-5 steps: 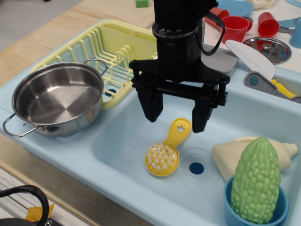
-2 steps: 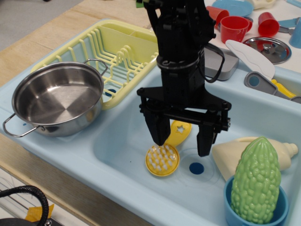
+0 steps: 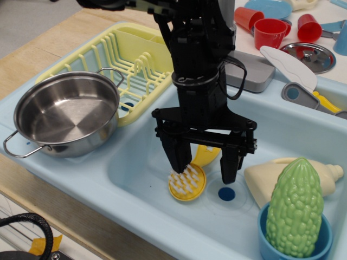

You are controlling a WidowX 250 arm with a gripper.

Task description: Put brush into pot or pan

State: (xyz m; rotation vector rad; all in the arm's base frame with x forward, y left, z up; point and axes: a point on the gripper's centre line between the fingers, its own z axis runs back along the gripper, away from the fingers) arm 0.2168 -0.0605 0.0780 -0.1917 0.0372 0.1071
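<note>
Observation.image shows the brush [image 3: 187, 182] lying on the sink [image 3: 130, 179] floor, not yet lifted. The gripper [image 3: 203, 169] hangs just above it, jaws spread and empty. Farther back-left, the pot [image 3: 65, 114] sits empty; grasp, carry and drop all remain.

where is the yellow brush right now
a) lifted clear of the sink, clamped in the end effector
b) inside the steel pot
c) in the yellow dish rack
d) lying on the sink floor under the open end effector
d: the brush lies on the floor of the sink, bristles up, with the end effector spread open above it, while the pot sits empty on the left.
</note>
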